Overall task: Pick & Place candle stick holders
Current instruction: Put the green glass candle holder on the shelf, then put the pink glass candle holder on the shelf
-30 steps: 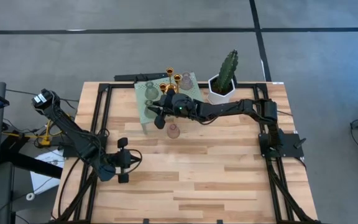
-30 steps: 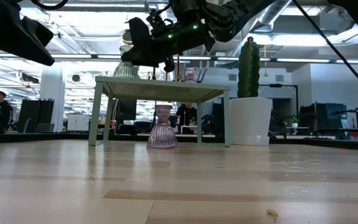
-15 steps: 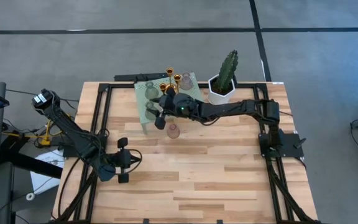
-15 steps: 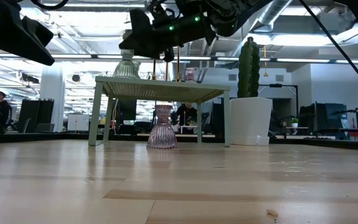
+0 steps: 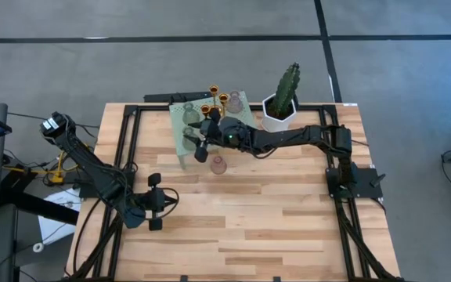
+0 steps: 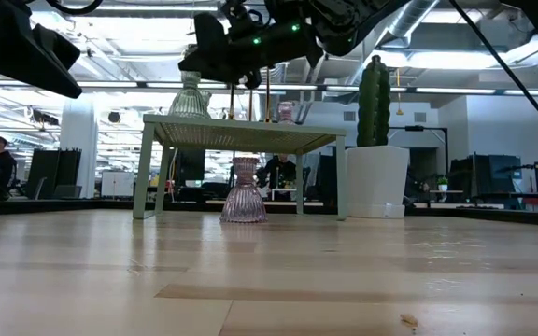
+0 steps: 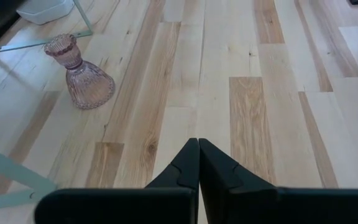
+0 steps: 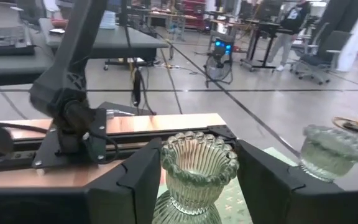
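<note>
My right gripper [image 5: 194,142] is open over the near left part of a pale green stand [image 6: 250,138]. Its fingers stand on either side of the top of a grey-green candle stick holder [image 8: 197,168], which rests upright on its base on the stand. Farther back on the stand are another grey-green holder [image 8: 331,152], three gold holders [image 5: 214,95] and a pink one [image 5: 235,102]. A second pink holder [image 7: 79,74] stands on the table in front of the stand. My left gripper [image 7: 199,162] waits shut over the near left of the table.
A white hexagonal pot with a cactus [image 5: 279,110] stands right of the stand at the table's far edge. Black frame rails [image 5: 128,149] run along the table's left and right sides. Bare wood lies across the table's near half.
My right gripper has opened around the grey-green holder and tipped up a little. The holder stays upright on the stand.
</note>
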